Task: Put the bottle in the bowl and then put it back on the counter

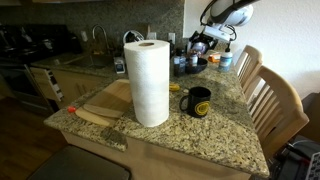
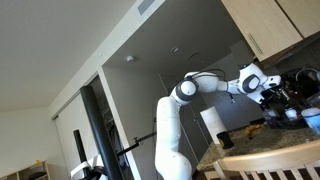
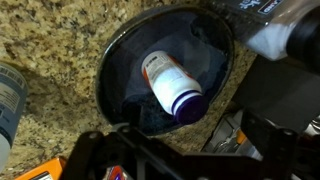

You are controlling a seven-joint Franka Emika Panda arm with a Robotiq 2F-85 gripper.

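1. The bottle (image 3: 170, 85) stands upright in the bottom of the bowl (image 3: 122, 100), slanted across the wrist view with one round end toward my camera. The bowl stands on the speckled stone counter (image 3: 50, 45).
2. My claw (image 3: 182, 150) hangs above the bowl with its jaws spread apart and nothing between them. As far as the wrist view shows, it touches neither bottle nor bowl.
3. I judge the first half of the job done. What remains is lifting the bottle out and setting it on the counter.
4. The bottle is small and looks like rigid plastic, so I expect it to be light and stiff. Its smooth round sides and glossy label are probably slippery. Resting on a curved floor, it may tip over if one finger nudges it first.
5. I would take hold across the middle of the barrel, on the label, with my jaws on opposite sides of it. I would avoid the ends, where it narrows.
6. The bowl's wall is close, so my fingers must come down inside without catching the rim or shoving the bowl. Bare counter shows beside the bowl, near a white-and-blue container (image 3: 8, 100).
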